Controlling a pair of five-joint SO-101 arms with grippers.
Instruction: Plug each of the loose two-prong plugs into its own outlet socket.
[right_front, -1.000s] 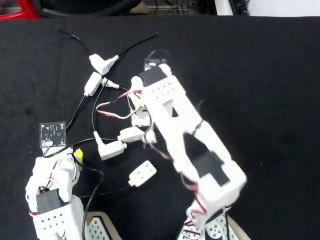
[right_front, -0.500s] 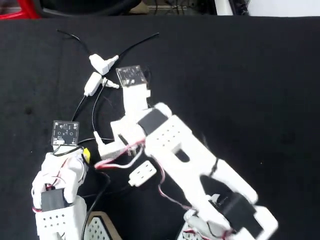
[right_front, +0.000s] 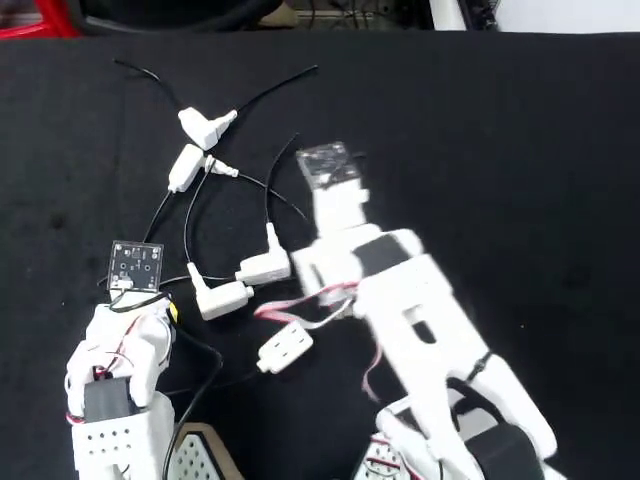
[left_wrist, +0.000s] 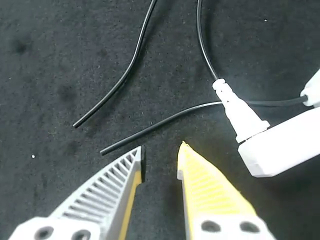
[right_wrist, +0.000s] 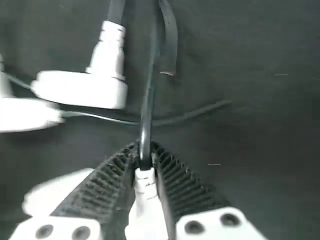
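As my right arm lies stretched from the near right edge toward the middle of the black cloth-covered table, my right pincer is pressed together on a white plastic plug, gripping it at the ribbed neck. Its thin black cable runs straight out past my black fingertips. On the cloth beyond them lies a white angled plug, ribbed neck pointing away from me.

Left arm: near left corner of the table. My left pincer is spread, one pale ribbed finger and one yellow finger, bare cloth between them. Two loose black cable ends lie just ahead of the tips, not touching. A white ribbed-neck plug lies on the yellow finger's side, apart from it.

From above, between my arms: an upper white L-shaped plug just left of my right wrist, and a lower white L-shaped plug beside it, close but apart. Nearer my bases lies a white oblong socket block, dark slots facing up. At the far left, a white tapered connector and a slim white connector lie close together, black cables trailing off.
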